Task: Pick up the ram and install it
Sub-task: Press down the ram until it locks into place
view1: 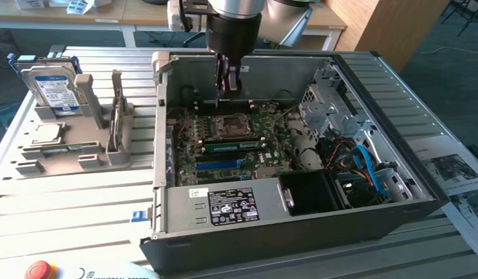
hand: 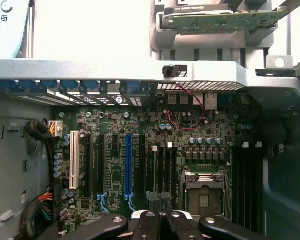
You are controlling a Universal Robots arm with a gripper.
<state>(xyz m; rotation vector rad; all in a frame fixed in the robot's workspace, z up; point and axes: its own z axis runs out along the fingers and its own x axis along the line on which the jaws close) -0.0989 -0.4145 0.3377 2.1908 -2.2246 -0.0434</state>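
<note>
A slatted metal worktop carries an open computer case, with wooden desks and a wooden panel behind. All places below are given from the case's motherboard.

The arm's upper part is cut off at the frame edge. Past the case's far wall in the wrist view, a grey holder and a green board in it are partly cut off. Cables in the case's corner on the exterior view's right are tangled and hard to sort out.

The pincer hangs above the motherboard's far edge, its fingers drawn together. Nothing can be made out between them.

The ram, a green stick, lies seated across the motherboard just on the near side of the CPU socket, below and nearer the camera than the pincer, apart from it. A blue slot lies nearer still.
</note>
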